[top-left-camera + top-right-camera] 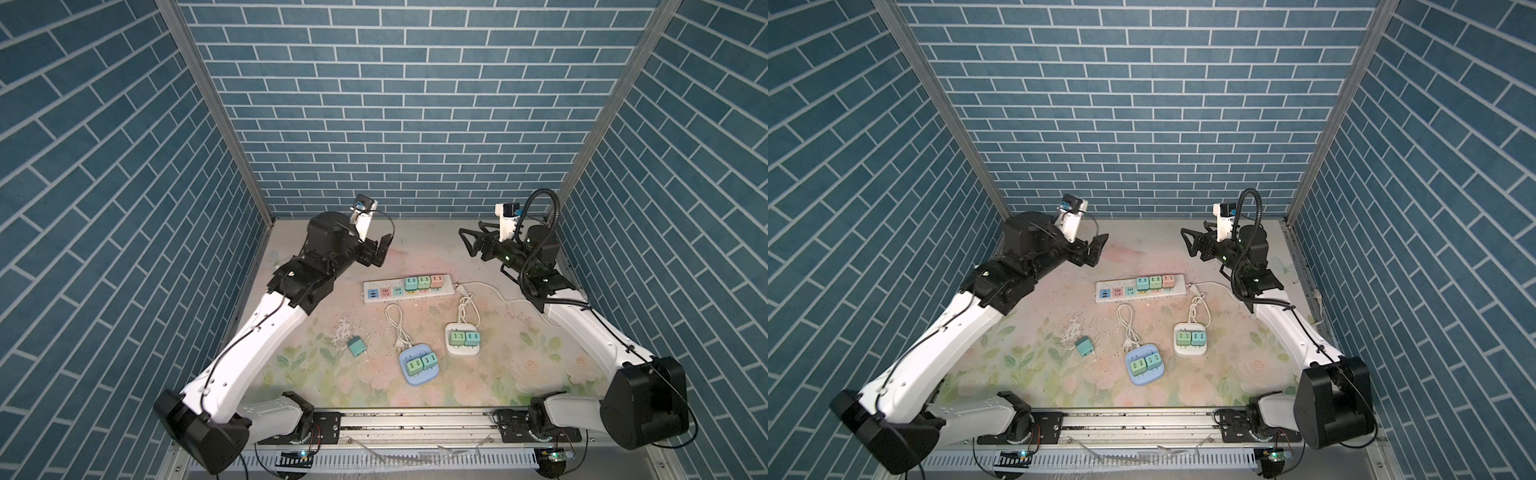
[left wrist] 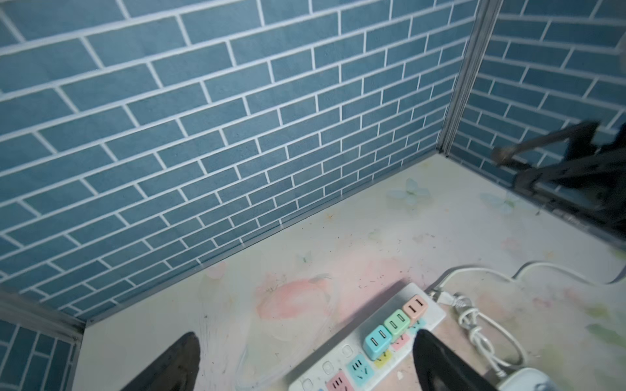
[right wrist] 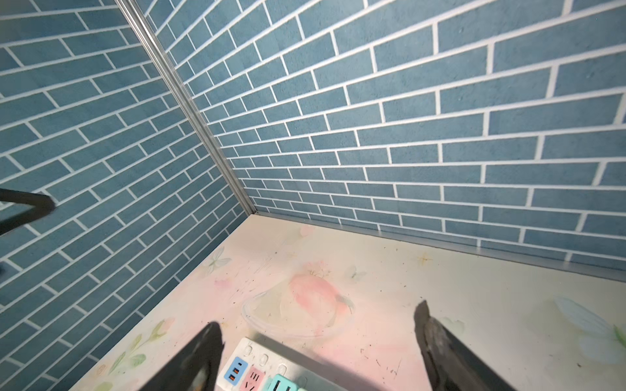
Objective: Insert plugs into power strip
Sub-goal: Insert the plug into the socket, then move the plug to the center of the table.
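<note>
A long white power strip [image 1: 384, 284] [image 1: 1117, 284] lies mid-table with three plugs side by side in its right half: teal [image 1: 411, 284], green [image 1: 424, 282] and pinkish-tan [image 1: 436, 281]. The left wrist view shows the same strip [image 2: 338, 352] and row of plugs [image 2: 394, 321]. One loose teal plug [image 1: 356, 346] [image 1: 1084, 345] lies on the mat at front left. My left gripper [image 1: 380, 251] [image 2: 306, 333] hovers open and empty behind the strip's left end. My right gripper [image 1: 469, 243] [image 3: 318, 315] hangs open and empty at the back right.
A blue square power strip [image 1: 409, 380] and a white square one [image 1: 463, 351] sit in front, each holding two plugs. White cords [image 1: 397, 328] [image 1: 467, 305] coil between them and the long strip. Brick-patterned walls close in three sides.
</note>
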You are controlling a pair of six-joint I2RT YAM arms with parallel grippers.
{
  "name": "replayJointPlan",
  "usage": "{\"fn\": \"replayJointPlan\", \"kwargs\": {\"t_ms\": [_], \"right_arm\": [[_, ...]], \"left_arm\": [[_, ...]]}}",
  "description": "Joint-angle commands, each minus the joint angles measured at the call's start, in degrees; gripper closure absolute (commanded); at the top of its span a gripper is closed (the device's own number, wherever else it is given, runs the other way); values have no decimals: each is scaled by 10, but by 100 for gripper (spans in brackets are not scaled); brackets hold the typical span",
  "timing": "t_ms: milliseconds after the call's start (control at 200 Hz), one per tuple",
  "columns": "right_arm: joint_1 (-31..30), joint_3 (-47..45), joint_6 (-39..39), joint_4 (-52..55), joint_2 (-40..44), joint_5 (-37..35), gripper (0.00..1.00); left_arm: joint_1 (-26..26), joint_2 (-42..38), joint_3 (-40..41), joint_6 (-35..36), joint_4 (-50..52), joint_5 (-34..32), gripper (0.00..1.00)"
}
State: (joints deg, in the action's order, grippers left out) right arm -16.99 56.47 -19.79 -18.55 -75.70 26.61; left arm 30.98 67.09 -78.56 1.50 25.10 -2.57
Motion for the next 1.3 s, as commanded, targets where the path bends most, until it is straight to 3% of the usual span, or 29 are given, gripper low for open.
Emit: {"fn": "replayJointPlan", "kwargs": {"t_ms": [0, 110, 205, 320, 475, 655, 785, 920, 1170, 1295], "right_arm": [[-27, 36, -24, 1, -11, 30, 12], [-99, 25, -17, 8, -29, -11, 13], [-154, 39, -18, 27, -74, -7, 16], [-211, 49, -14, 57, -115, -16, 21], [-275, 37, 12, 101, -141, -89, 23], [-332, 12, 15, 118, -160, -144, 25], [-383, 9, 40, 140, -166, -200, 25], [-422, 9, 51, 151, -183, -231, 25], [-479, 50, 54, 160, -251, -238, 26], [-493, 110, 51, 206, -303, -234, 25]], "left_arm": [[0, -71, 53, -125, 147, -17, 0], [-1, -178, 155, -180, 202, -85, 0], [-1, -249, 215, -205, 255, -152, 0], [0, -301, 260, -233, 301, -179, 0], [22, -263, 244, -242, 317, -143, 0], [47, -210, 218, -274, 377, -209, 0], [81, -231, 222, -280, 376, -231, 0], [125, -253, 210, -315, 416, -314, 0], [122, -302, 210, -340, 438, -385, 0], [108, -322, 213, -333, 429, -384, 1]]}}
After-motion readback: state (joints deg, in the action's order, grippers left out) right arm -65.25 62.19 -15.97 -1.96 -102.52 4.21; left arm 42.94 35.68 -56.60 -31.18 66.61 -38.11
